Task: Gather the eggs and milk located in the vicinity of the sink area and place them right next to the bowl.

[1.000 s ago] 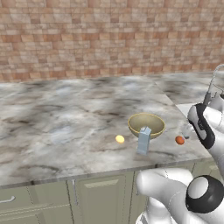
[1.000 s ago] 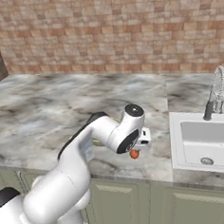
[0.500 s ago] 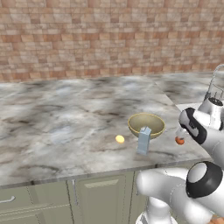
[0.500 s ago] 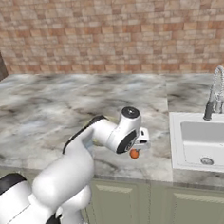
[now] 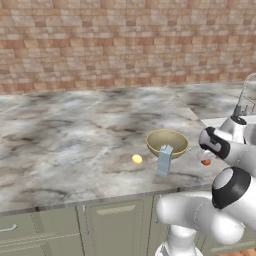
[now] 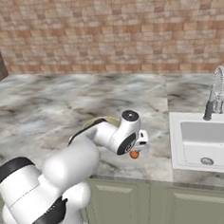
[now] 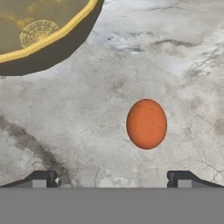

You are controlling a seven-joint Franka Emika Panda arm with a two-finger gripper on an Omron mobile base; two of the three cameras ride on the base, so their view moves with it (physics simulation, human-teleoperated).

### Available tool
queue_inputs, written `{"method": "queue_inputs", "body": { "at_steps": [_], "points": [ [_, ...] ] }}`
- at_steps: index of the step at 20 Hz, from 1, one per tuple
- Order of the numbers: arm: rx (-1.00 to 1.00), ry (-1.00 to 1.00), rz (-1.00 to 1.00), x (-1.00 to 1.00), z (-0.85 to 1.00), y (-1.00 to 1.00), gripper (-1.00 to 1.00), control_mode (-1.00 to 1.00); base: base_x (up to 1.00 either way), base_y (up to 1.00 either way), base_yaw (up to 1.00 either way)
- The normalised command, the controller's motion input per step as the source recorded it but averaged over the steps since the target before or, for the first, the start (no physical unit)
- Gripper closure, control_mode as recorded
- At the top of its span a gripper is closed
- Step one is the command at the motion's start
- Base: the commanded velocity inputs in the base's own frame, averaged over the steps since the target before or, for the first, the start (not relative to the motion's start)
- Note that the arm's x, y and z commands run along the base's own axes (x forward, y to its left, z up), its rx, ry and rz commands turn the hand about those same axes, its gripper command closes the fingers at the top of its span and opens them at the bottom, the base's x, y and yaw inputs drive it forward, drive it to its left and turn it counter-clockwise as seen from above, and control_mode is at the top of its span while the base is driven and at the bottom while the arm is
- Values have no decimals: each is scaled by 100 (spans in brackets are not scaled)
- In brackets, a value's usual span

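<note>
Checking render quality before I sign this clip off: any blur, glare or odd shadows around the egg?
Hand view: the egg is sharp and evenly lit, no glare, no clear shadow under it; bowl rim crisp. Left base view: soft, flat lighting, milk slightly fuzzy. Right base view: egg tiny beneath the end effector.

The tabletop (image 5: 75, 130) looks like polished marble, grey and white with dark veins, with a soft sheen. The egg (image 7: 146, 124) has a matt orange-brown shell with fine speckled grain. The bowl (image 7: 39, 30) appears as smooth glazed ceramic, olive inside with a bright yellow rim. The milk (image 5: 164, 160) is a matt pale blue-grey paper carton. The sink (image 6: 204, 140) is smooth, matt white-grey, and its faucet (image 6: 214, 94) is shiny chrome metal. The wall (image 6: 103, 33) is rough red-brown brick. The cabinet doors (image 5: 112, 227) are matt grey-green, painted smooth.
</note>
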Motion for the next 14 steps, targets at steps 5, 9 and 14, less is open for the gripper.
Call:
{"method": "queue_inputs", "body": {
  "at_steps": [5,9,14],
  "points": [
    [0,2,3,22,-19,0,-100,-100,0,0,0],
    [0,4,3,26,-15,0,-100,-100,0,0,0],
    [0,4,2,29,-9,-3,-100,-100,0,0,0]
  ]
}}
